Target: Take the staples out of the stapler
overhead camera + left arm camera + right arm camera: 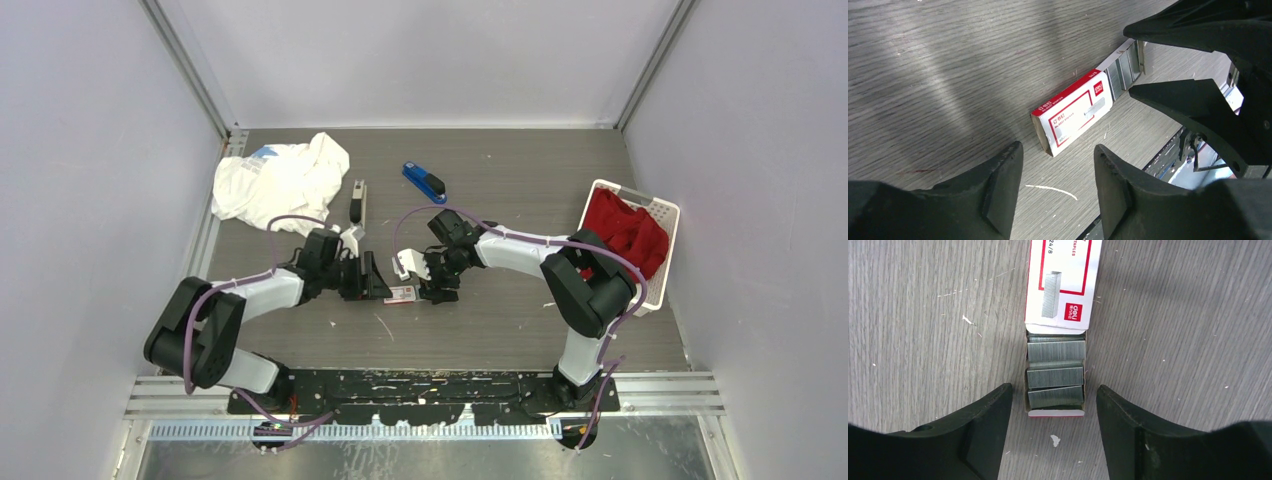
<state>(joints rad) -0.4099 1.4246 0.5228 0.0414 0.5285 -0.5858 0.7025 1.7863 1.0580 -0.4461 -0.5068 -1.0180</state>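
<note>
Several silvery-grey strips of staples point(1055, 371) lie in the pulled-out tray of a small red-and-white card box point(1062, 280) on the table; they also show in the left wrist view point(1125, 70). My right gripper point(1054, 390) is open, with the tray's end between its fingertips, not touching. My left gripper point(1058, 150) is open and empty just short of the box's point(1073, 112) other end. In the top view the left gripper point(378, 280) and right gripper point(436, 288) flank the box point(400, 293). A dark stapler point(357, 203) and a blue stapler point(424, 182) lie farther back.
A crumpled white cloth point(280, 180) lies at the back left. A white basket point(662, 210) holding a red cloth point(625, 230) stands at the right. Walls close the table on three sides.
</note>
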